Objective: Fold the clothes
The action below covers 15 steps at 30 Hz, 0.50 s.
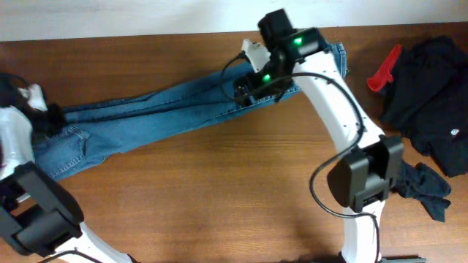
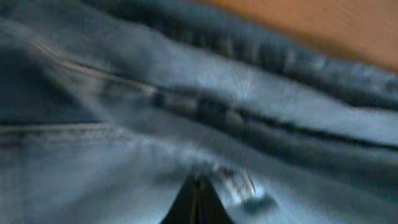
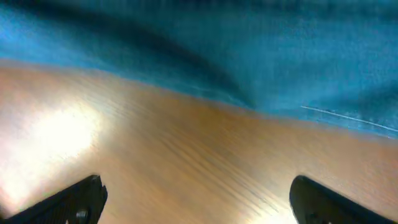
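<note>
The blue denim jeans (image 1: 168, 106) lie stretched out across the wooden table, from the left edge to the back right. My left gripper (image 1: 45, 120) sits at the jeans' left end. In the left wrist view its fingers (image 2: 198, 200) are pressed together, with the denim (image 2: 186, 93) bunched around them. My right gripper (image 1: 250, 90) hovers at the near edge of the legs. In the right wrist view its fingers (image 3: 198, 205) are wide apart over bare wood, with the jeans' edge (image 3: 249, 50) just ahead.
A heap of black clothes (image 1: 439, 95) lies at the right edge with a red item (image 1: 384, 69) beside it. A dark grey-blue cloth (image 1: 424, 186) lies near the right arm's base. The bare wooden table (image 1: 219, 190) stretches in front of the jeans.
</note>
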Each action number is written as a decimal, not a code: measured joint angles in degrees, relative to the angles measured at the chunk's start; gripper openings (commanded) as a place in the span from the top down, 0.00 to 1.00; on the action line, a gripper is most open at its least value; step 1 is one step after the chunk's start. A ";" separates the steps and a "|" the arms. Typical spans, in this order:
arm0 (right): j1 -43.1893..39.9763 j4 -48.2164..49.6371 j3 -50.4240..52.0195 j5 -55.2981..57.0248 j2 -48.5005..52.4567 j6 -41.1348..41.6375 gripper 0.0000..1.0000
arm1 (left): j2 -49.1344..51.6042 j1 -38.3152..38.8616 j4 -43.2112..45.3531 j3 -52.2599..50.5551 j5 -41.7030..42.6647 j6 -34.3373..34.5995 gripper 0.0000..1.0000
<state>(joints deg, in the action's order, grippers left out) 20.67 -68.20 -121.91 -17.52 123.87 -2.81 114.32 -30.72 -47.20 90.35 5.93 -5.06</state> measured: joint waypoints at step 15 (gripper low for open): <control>-1.97 17.07 5.79 8.13 8.31 10.32 0.01 | 0.09 -3.65 17.55 -16.70 -2.89 1.42 0.99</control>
<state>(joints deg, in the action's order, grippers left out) 18.70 -51.13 -116.11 -9.39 132.18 7.51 114.41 -34.37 -29.65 73.65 3.05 -3.64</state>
